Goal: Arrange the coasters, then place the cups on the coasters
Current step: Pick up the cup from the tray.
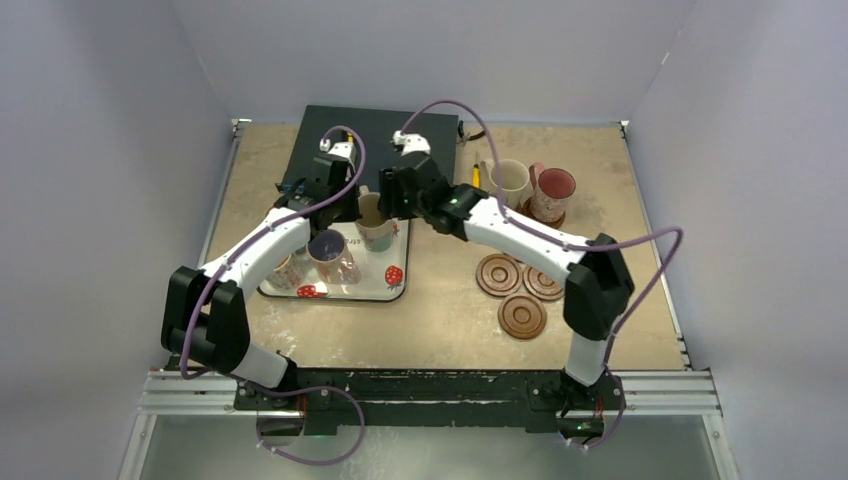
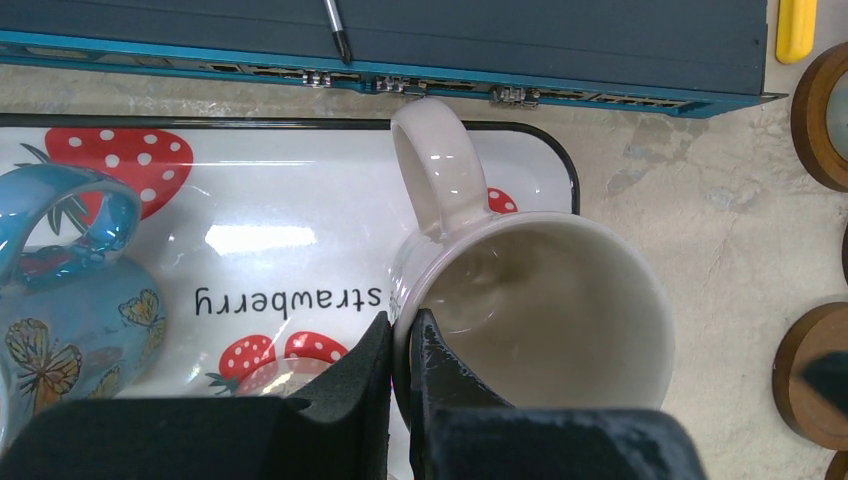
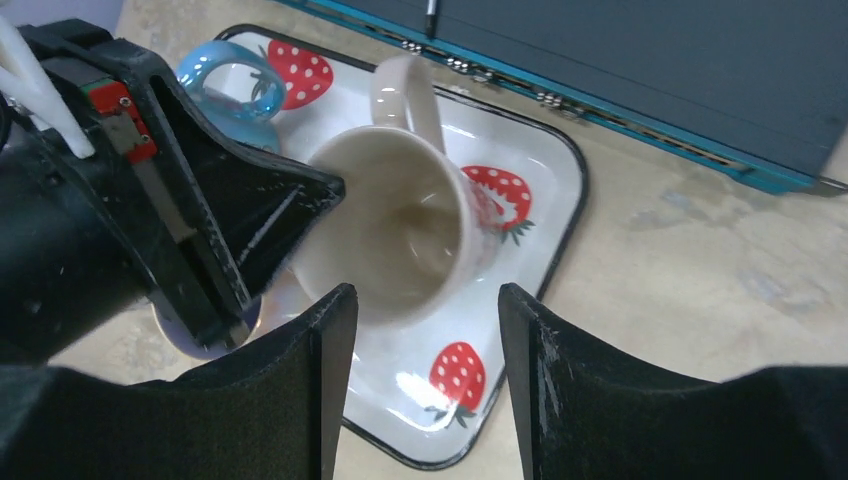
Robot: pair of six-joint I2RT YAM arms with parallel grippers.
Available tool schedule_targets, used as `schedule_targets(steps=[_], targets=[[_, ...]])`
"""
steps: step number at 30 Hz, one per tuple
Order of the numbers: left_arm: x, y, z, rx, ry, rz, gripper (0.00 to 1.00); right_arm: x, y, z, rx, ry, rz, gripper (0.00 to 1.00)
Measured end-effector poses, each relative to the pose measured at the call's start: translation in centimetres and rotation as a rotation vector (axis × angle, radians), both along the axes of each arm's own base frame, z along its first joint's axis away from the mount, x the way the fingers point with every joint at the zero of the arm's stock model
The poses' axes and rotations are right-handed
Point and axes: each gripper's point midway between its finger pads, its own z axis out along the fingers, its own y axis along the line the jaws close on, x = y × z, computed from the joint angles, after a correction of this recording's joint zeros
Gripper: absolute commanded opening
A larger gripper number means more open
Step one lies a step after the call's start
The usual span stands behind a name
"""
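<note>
The left gripper (image 2: 402, 340) was clamped on the rim of a cream ceramic mug (image 2: 545, 300), with one finger inside the wall and one outside, just to one side of the handle. The mug was at the right-hand end of a white strawberry-print tray (image 2: 300, 190). Whether its base was resting on the tray could not be told. The right gripper (image 3: 425, 300) was held open close to the same mug, jaws wide apart and apparently touching nothing.

On the tray, left of the cream mug, a blue butterfly-patterned mug (image 2: 60, 300) was standing near. Well to the right of the tray, three round dark-brown wooden coasters (image 1: 522, 316) were bunched together.

The step was judged to be carrying the cream mug off the tray to a coaster. Since only a thin rim was pinched, the mug should be raised straight up and kept level. The tray's lip and the blue mug should be cleared before any sideways travel, and the open gripper closed on the mug to take it over. A bunched coaster may need separating first so the mug can be seated squarely.
</note>
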Motion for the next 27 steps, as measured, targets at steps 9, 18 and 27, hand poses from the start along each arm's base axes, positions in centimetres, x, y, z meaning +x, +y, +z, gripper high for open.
schedule_targets(steps=[9, 18, 27], targets=[[0.0, -0.1, 0.0, -0.004, -0.003, -0.002, 0.0, 1.3, 2.5, -5.5, -0.162, 0.043, -0.042, 0.52], [-0.3, -0.7, 0.3, -0.03, -0.001, -0.031, 0.0, 2.7, 2.0, -7.7, -0.237, 0.06, -0.115, 0.0], [0.0, -1.8, 2.5, -0.091, -0.088, -0.076, 0.55, 3.0, 1.0, -7.2, -0.263, 0.051, -0.15, 0.0]])
